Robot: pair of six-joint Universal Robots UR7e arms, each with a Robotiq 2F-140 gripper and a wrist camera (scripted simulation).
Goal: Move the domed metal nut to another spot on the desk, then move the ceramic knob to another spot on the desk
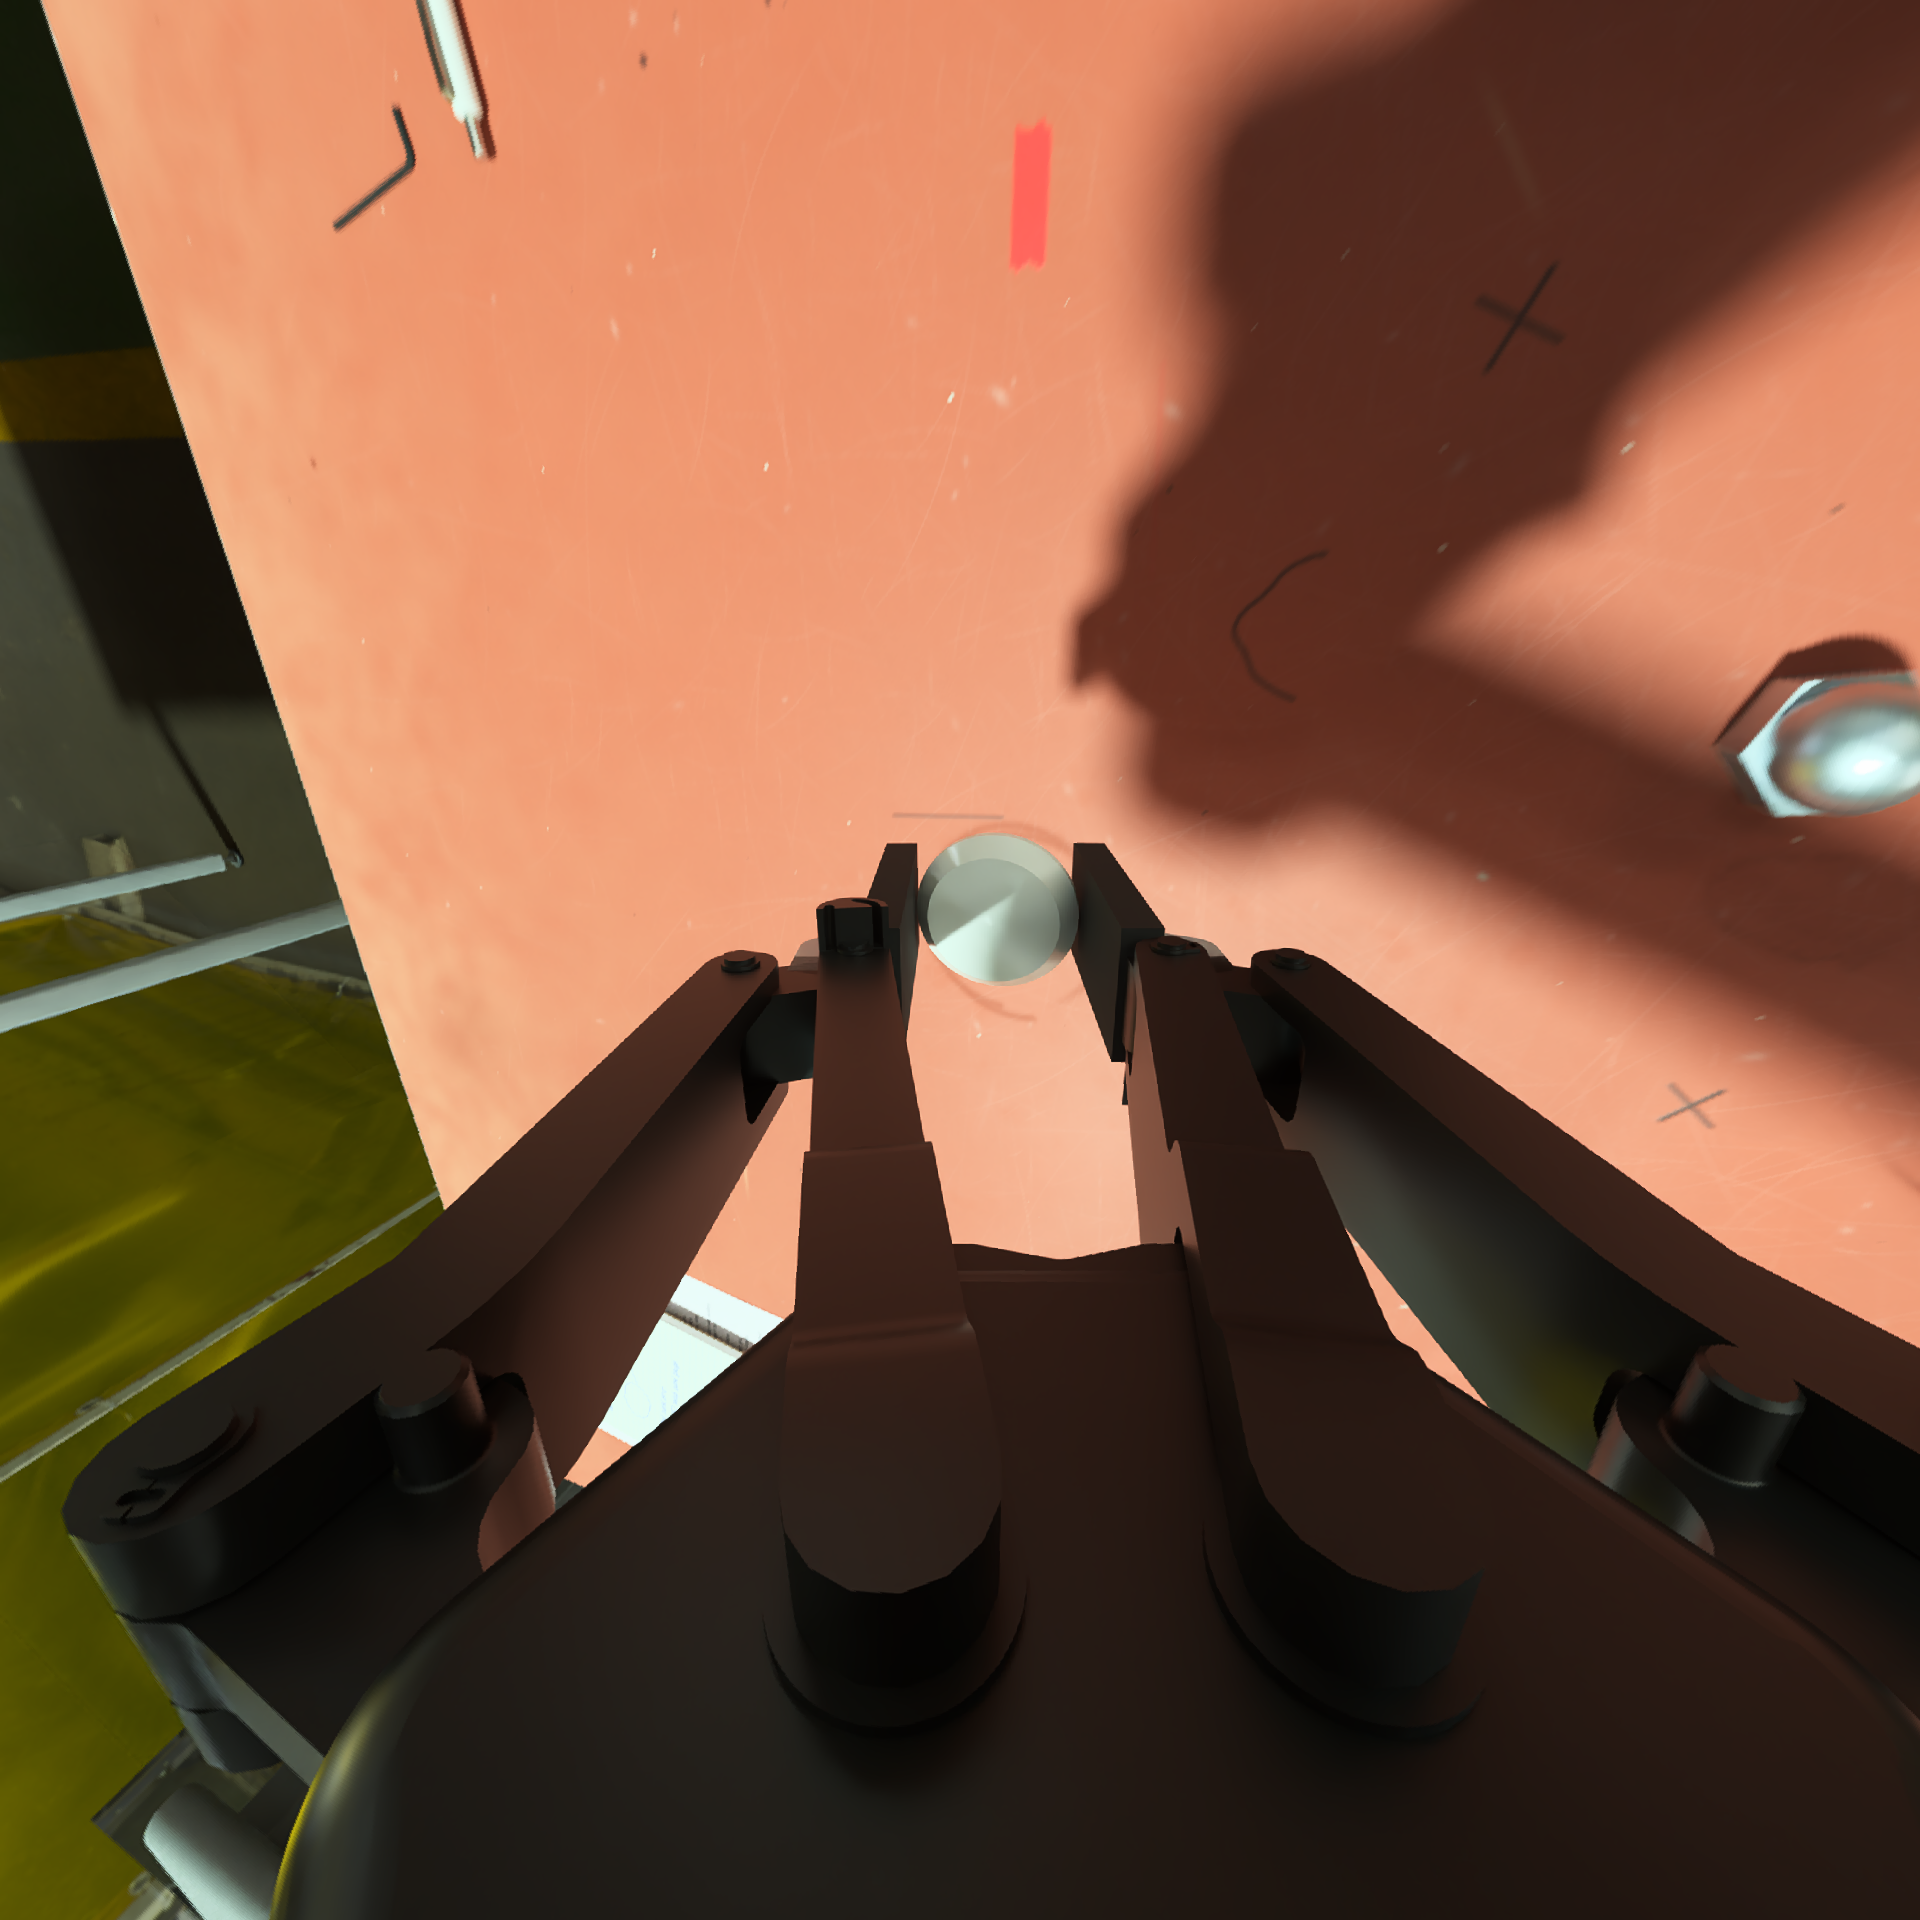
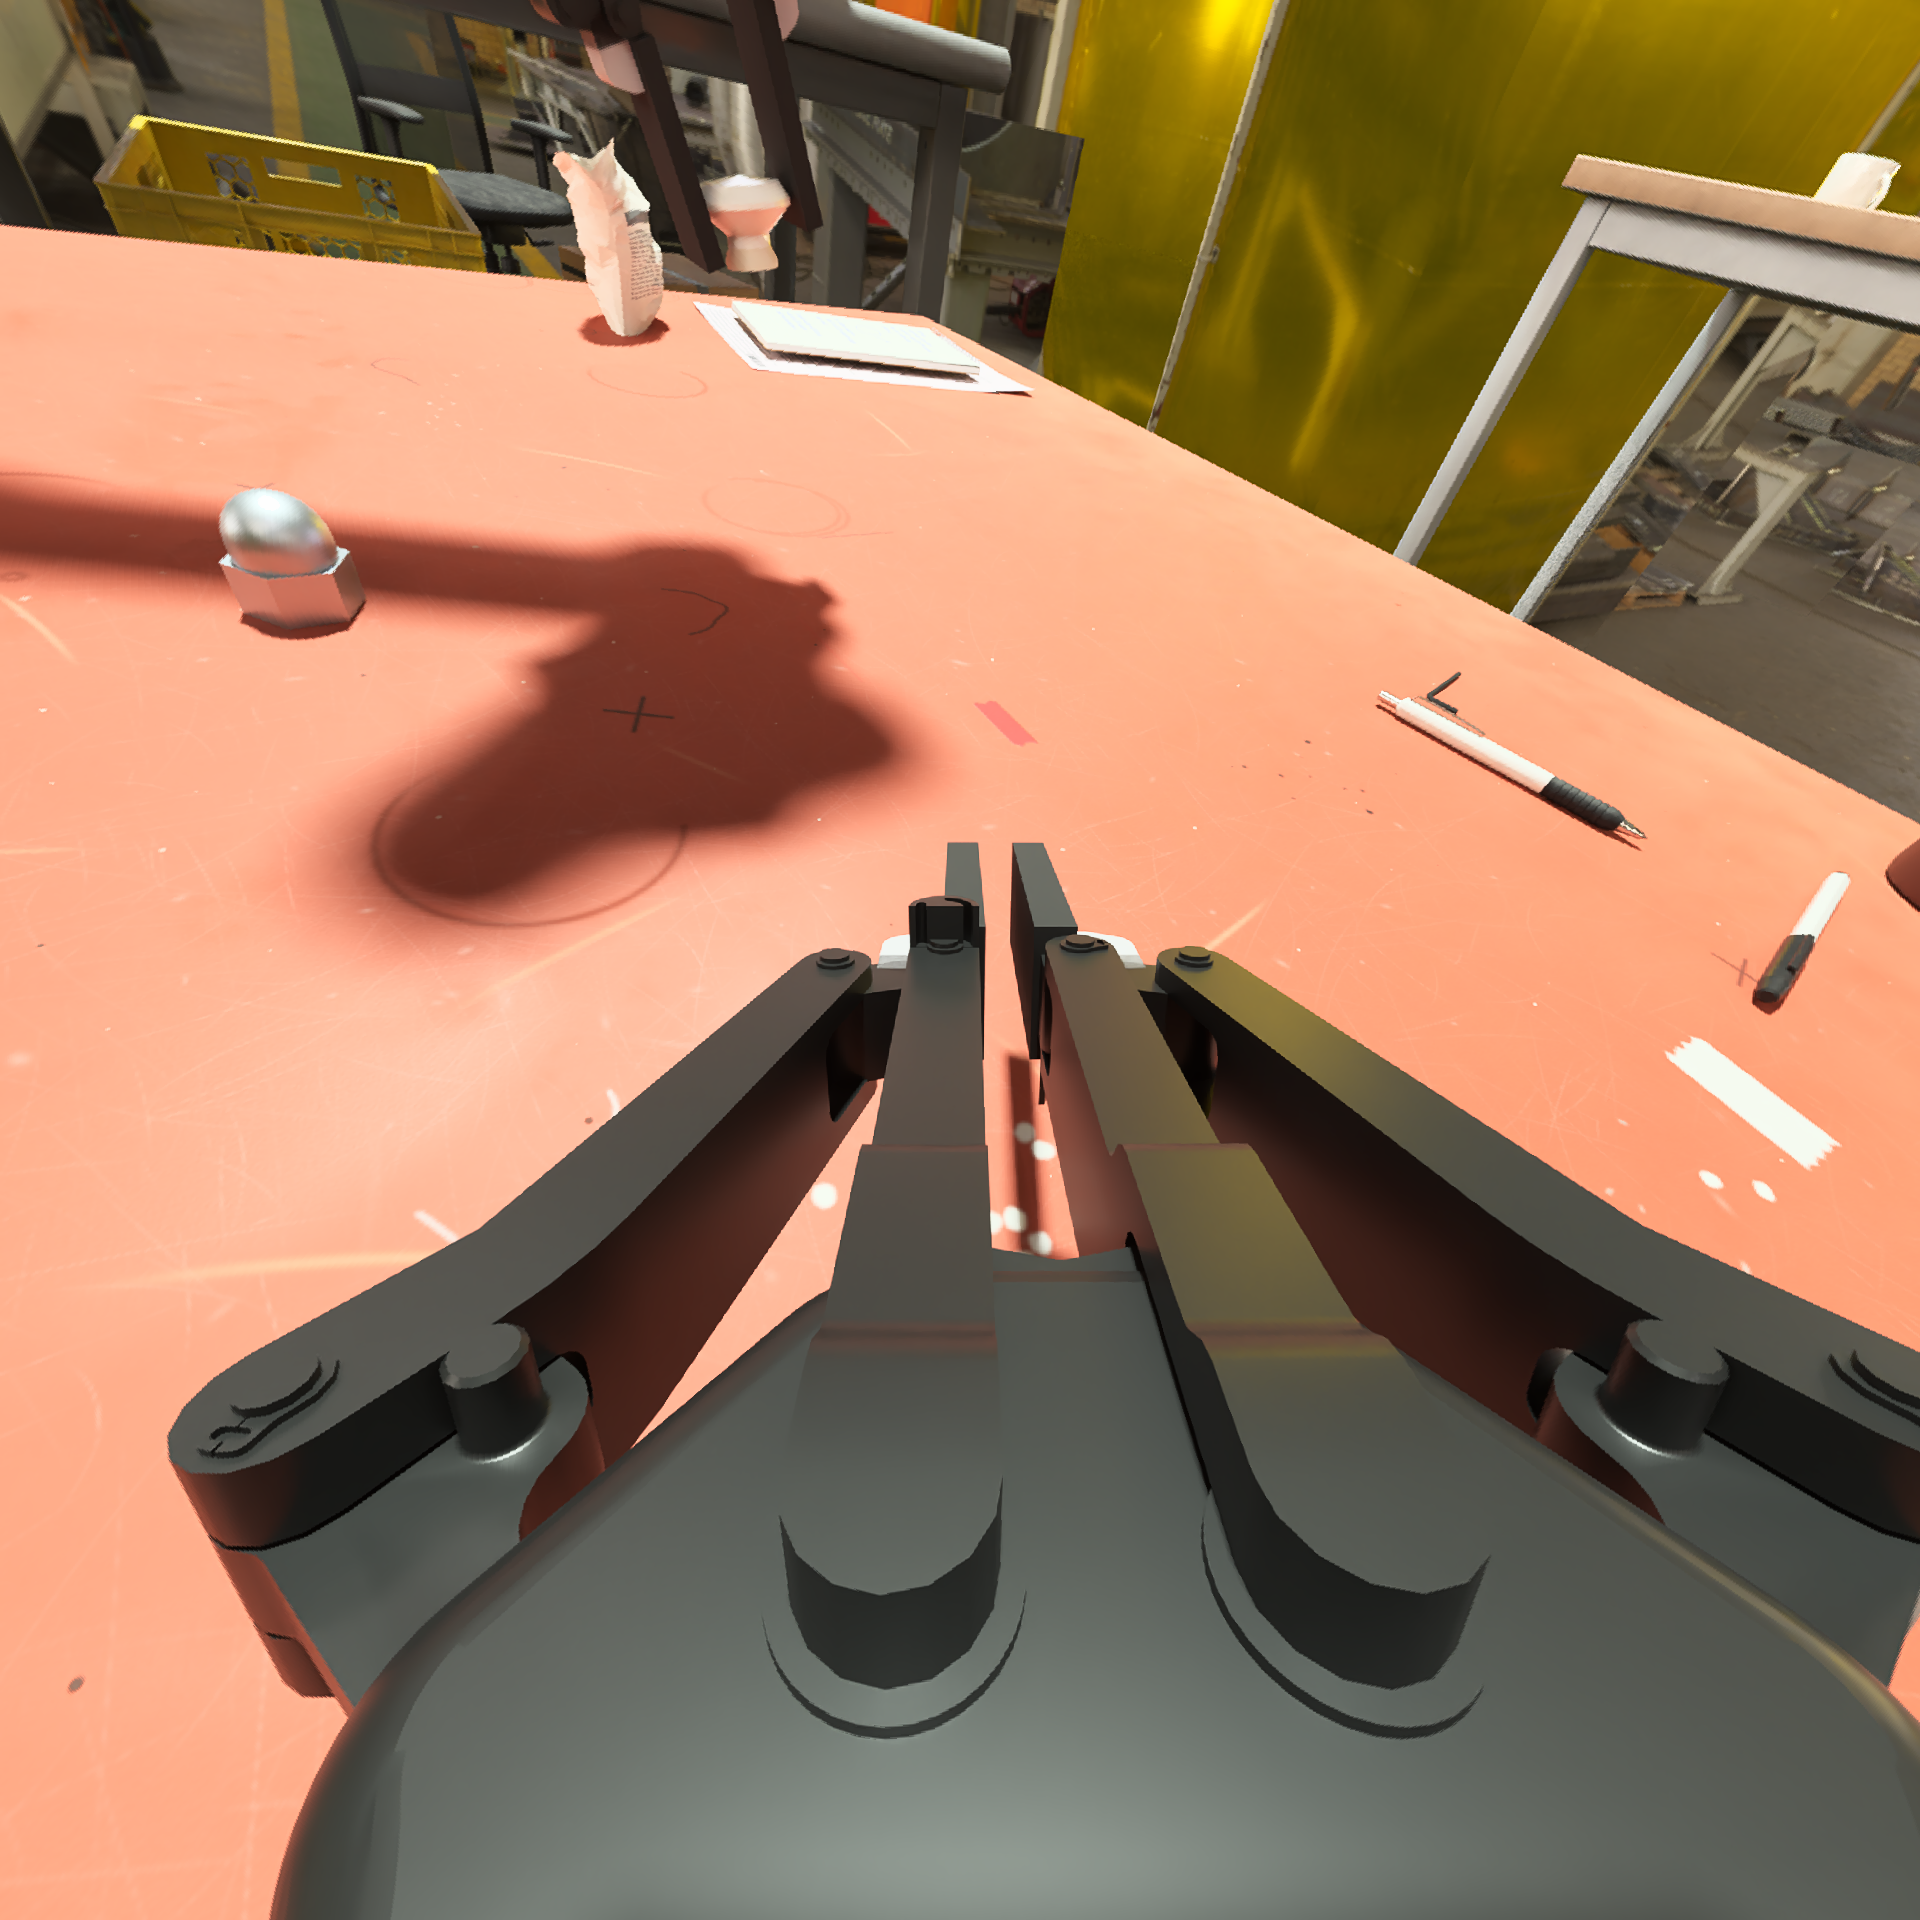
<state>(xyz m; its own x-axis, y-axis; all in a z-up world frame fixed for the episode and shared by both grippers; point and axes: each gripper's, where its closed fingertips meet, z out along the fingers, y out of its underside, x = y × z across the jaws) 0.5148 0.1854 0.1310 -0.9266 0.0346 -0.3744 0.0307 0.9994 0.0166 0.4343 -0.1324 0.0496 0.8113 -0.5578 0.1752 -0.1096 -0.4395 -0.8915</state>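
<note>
Up above the desk point(image 2: 312, 1039), left gripper point(image 1: 995, 883) pinching the ceramic knob point(image 1: 997, 909); domed metal nut point(image 2: 286, 566) sits alone near one edge, right gripper point(image 2: 995, 883) pressed nearly together, holding nothing.

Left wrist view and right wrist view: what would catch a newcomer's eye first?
In the left wrist view, the left gripper holds a pale round knob between its fingers, above the salmon desk. The shiny domed nut stands alone at the desk's left in the right wrist view, beside a big arm shadow. The right gripper is shut, empty.
</note>
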